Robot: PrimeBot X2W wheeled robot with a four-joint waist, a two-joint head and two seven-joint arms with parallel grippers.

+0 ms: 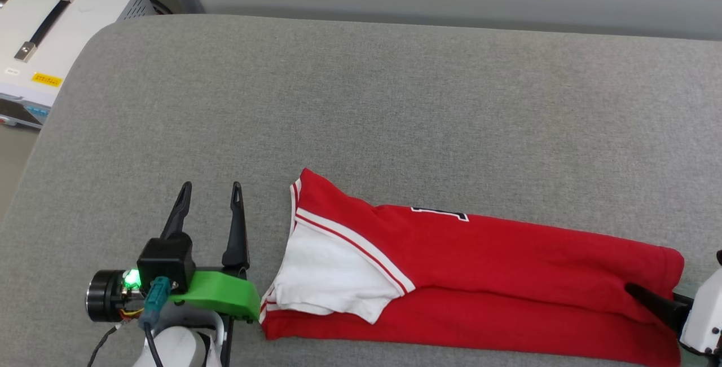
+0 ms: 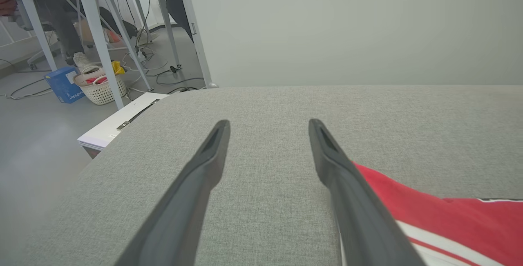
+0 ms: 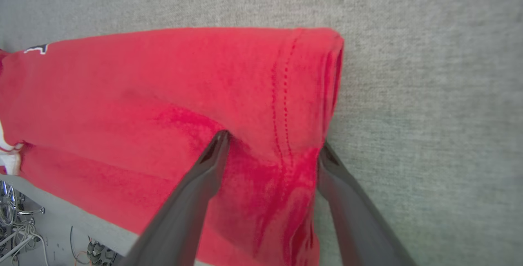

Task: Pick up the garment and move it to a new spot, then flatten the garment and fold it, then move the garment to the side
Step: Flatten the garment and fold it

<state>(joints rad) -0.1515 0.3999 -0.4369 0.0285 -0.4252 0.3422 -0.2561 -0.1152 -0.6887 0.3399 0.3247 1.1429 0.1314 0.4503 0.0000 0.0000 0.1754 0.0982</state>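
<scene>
Our right gripper (image 3: pixel 272 141) is closest in, fingers spread and planted astride the hem (image 3: pixel 286 94) end of the red jersey (image 1: pixel 479 260). One finger is on the cloth, the other is right at its edge, and nothing's pinched yet. The jersey's folded into a long strip along the near edge of the grey padded bench (image 1: pixel 361 102), long axis running left to right. Its white sleeve (image 1: pixel 321 277) end points at our left gripper (image 1: pixel 211 188), which sits just beside it, also spread and empty over bare bench. So each arm has its own end, and we reckon the right one's nearer to a grab.
</scene>
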